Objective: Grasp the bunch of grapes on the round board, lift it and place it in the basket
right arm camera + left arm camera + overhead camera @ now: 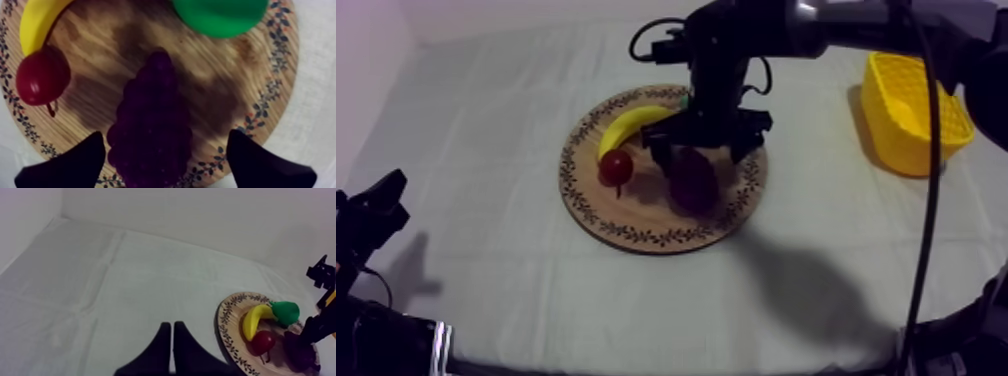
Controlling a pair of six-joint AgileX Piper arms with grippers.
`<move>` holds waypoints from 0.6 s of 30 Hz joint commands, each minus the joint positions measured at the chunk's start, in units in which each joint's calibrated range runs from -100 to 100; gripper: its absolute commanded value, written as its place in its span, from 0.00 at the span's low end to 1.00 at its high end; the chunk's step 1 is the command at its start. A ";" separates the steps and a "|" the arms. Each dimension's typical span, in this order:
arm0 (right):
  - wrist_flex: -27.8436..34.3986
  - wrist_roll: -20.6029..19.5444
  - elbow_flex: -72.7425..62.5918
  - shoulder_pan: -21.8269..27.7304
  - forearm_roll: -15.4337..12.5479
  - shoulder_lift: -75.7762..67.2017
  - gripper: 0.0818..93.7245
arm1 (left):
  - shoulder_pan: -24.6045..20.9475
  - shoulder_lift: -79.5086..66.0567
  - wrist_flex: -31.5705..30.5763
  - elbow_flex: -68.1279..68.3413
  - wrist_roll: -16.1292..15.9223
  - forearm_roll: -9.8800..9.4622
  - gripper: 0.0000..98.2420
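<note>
You had the right gripper [701, 160] poised over the round wooden board [636, 236]. Its two black fingers [65, 167] were spread wide with nothing clamped between them, one close at each side of the wide end of the bunch of grapes [152, 125]. The grapes lay flat on the near right part of the board, a dark purple, knobbly cone with its narrow tip pointing to the far side.

The board was crowded. The small red fruit [42, 75], glossy and round with a thin stem, sat just left of the grapes, close by the left-hand finger. The banana [631, 125], smooth, yellow and curved, lay across the far left part, its end right beside the red fruit. The green pear [220, 15] sat just beyond the tip of the grapes. The board itself showed bare wood grain inside a rim of small leaf patterns.

The yellow basket [916, 110], with lattice walls, stood at the far right on the grey-white cloth [486, 150], well apart from the board.

Your left gripper [172, 348] rested low at the left over bare cloth, its fingers pressed together into a narrow wedge, holding nothing.
</note>
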 commanded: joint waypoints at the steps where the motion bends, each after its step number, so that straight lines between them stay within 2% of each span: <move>1: -0.08 0.26 -0.15 -0.16 -0.22 0.62 0.98 | -0.01 0.00 0.00 -0.01 0.00 0.00 0.00; 13: 0.57 -0.58 -1.96 -0.68 -1.59 4.86 0.96 | -0.01 0.00 0.00 -0.01 0.00 0.00 0.00; 16: 0.85 -1.41 -2.80 -0.17 -1.89 5.68 0.90 | -0.01 0.00 0.00 -0.01 0.00 0.00 0.00; 18: 0.85 -1.99 -3.47 0.14 -1.95 6.08 0.82 | -0.01 0.00 0.00 -0.01 0.00 0.00 0.00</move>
